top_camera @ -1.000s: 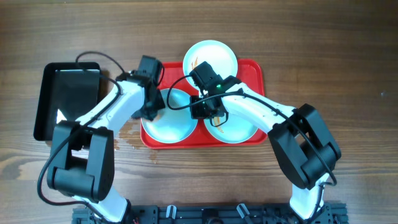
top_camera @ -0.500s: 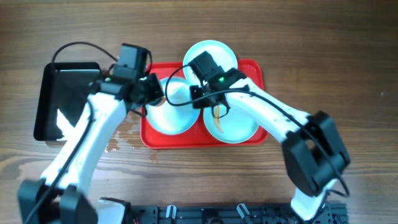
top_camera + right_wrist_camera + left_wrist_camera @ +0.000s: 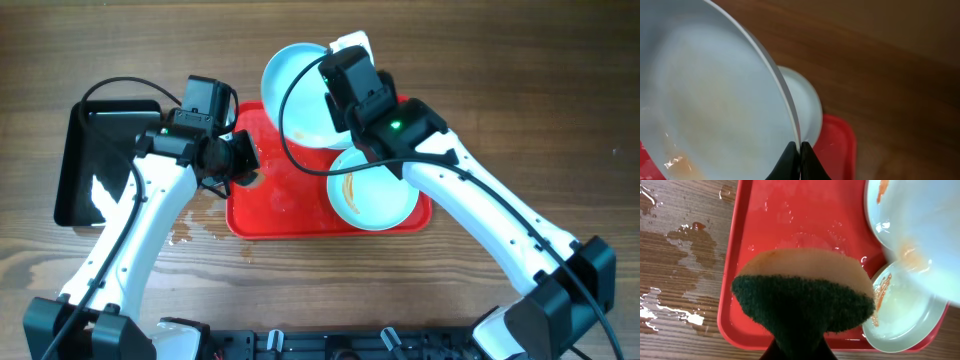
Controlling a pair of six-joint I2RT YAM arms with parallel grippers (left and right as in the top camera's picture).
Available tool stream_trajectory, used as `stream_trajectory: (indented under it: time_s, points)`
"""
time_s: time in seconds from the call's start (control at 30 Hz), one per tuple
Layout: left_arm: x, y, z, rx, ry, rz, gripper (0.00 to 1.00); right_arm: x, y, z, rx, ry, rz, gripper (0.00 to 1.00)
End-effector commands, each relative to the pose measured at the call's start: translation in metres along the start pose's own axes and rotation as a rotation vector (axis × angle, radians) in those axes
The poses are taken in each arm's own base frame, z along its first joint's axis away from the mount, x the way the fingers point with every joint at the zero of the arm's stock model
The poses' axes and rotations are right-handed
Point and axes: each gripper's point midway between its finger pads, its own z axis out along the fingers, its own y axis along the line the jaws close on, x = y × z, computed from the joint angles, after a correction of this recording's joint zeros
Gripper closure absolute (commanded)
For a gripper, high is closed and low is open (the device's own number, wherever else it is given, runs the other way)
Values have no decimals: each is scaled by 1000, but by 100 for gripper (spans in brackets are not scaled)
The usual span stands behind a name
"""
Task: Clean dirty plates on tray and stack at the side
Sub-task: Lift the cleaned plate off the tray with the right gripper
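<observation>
Right claw (image 3: 800, 151) pinches the rim of a tilted plate (image 3: 300, 95) aloft over the far edge of the tray (image 3: 275, 205); a streaked plate (image 3: 375, 195) lies in its near right corner. Left claw (image 3: 232, 158) clamps a sponge (image 3: 802, 300) above the tray's bare, wet left half

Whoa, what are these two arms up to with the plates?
They're washing dishes. The right claw pinches a smeared plate by its rim, tilted above the red tray. The left claw holds a sponge over the tray's left side. A second plate with orange streaks lies on the tray; a third plate peeks out behind the raised one.
</observation>
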Motion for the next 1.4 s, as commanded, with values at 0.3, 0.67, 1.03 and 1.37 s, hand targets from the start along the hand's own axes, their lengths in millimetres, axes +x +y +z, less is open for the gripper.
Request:
stream_trajectory:
  time_s: [0.3,0.67,1.03,1.37]
  points:
    - [-6,7,3,-40,-22,12,96,-37,11,-42,205,-170,-248,96]
    - [-6,7,3,-40,-22,12,96,-35,25,-64,410,-204,-368,96]
    - [-6,7,3,-39,-23,12,96,-41,9,-73,520,-214,-357,96]
    - [-7,7,3,-38,-26,12,96,-41,8,-73,523,-215,-352,96]
